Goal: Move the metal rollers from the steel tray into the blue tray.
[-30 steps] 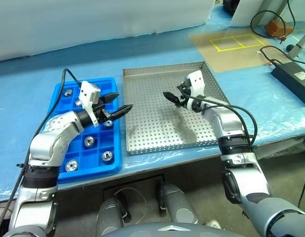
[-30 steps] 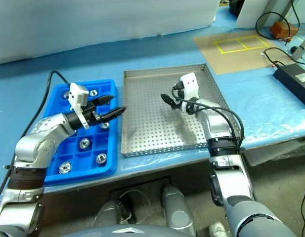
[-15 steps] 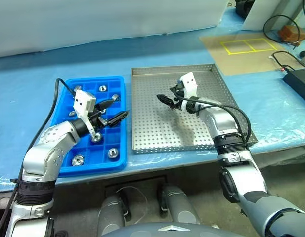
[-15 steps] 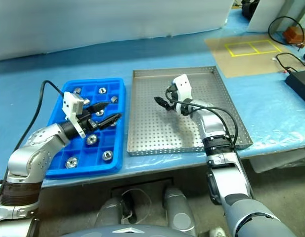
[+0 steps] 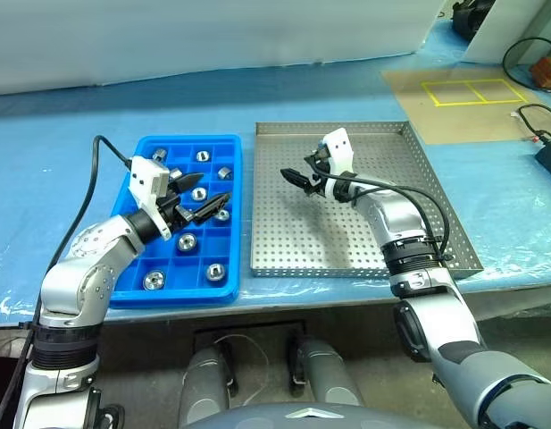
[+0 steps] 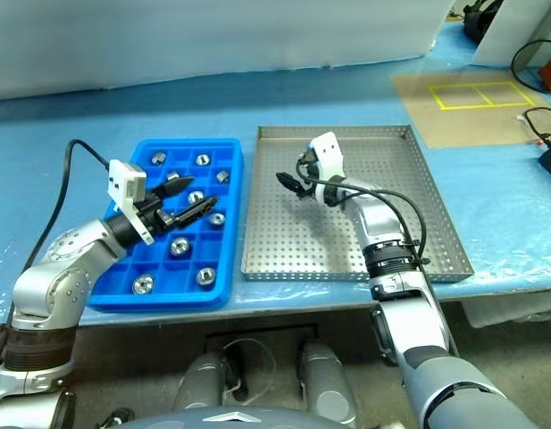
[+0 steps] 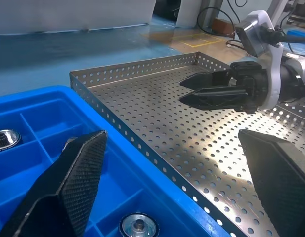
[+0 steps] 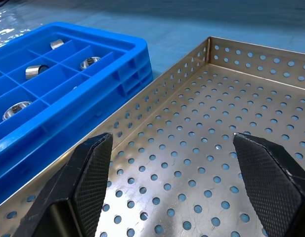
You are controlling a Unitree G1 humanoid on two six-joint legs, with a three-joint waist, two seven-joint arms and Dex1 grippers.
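Blue plastic-covered table [image 5: 364, 85], tan board [image 5: 467, 107] with yellow taped rectangles [image 5: 471, 90], black cables [image 5: 534, 55] at far right.

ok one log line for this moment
left claw open over blue tray | right claw open over steel tray | rollers in blue tray

Worktop [image 5: 364, 89] w/ blue plastic sheet; white wall panel [image 5: 212, 36] along far edge. Brown board [image 5: 463, 107] w/ yellow tape squares [image 5: 471, 89] at far right corner, black cables [image 5: 530, 54] nearby
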